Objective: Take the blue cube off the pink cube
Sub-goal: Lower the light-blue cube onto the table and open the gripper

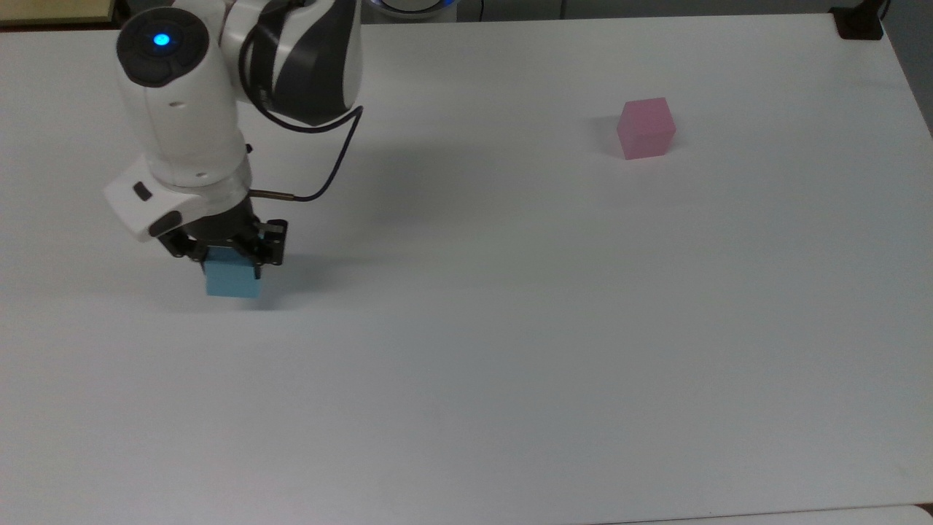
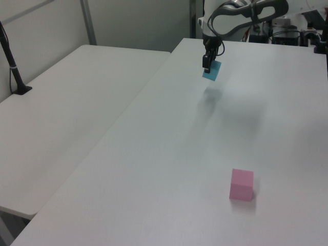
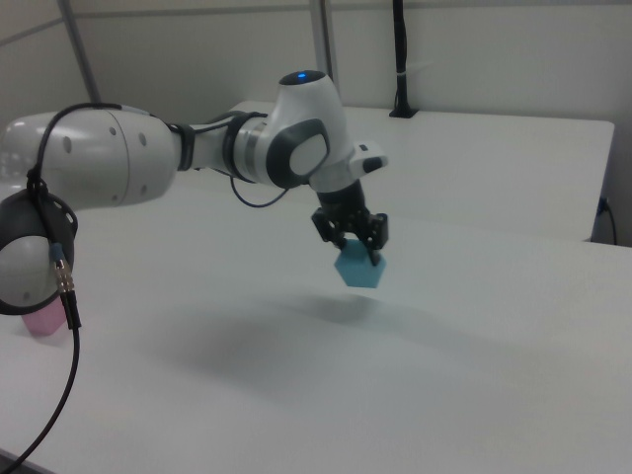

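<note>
White table point(image 1: 466, 364), wide and matte. Item one, top view's left: gripper point(image 1: 227, 257), fingers clamped on the blue cube point(image 1: 232, 281); right view shows the blue cube point(image 3: 359, 269) lifted clear of the surface, its shadow beneath. Item two, top view's far right: the pink cube point(image 1: 646, 128), resting alone on the table, well apart from the blue cube; near foreground in the left view point(image 2: 241, 184).

End effector point(image 1: 232, 257) grips blue cube point(image 1: 232, 281), seemingly airborne.

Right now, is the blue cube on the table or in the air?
In the air: the gripper holds the blue cube above its shadow on the table.
</note>
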`<state>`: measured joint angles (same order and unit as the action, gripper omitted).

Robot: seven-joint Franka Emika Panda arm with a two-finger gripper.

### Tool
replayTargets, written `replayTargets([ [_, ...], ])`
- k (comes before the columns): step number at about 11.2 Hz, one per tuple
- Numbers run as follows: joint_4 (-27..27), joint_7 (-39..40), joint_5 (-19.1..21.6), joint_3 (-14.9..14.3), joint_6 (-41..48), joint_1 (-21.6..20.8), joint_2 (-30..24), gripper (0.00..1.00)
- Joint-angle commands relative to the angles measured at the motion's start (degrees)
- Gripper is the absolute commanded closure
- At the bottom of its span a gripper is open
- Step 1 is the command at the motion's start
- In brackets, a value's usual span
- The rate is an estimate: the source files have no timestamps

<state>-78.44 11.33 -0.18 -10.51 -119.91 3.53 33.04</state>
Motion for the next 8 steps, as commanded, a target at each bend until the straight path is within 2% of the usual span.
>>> replayTargets([
  [1, 1.6, 1.7, -0.4, -0.4, -8.6, 2.2, 5.3, 0.83],
  [4, 1.6, 1.7, -0.3, -1.3, -11.0, 2.6, 7.6, 0.80],
  [5, 1.5, 1.4, -0.3, -1.3, -12.7, 2.6, 8.3, 0.77],
  [6, 1.3, 1.2, -0.2, -1.3, -14.6, 2.6, 8.7, 0.68],
  [7, 1.2, 1.2, 0.0, -1.5, -15.5, 2.7, 9.1, 0.53],
  [8, 1.2, 1.2, 0.0, -1.6, -15.7, 2.7, 9.2, 0.17],
])
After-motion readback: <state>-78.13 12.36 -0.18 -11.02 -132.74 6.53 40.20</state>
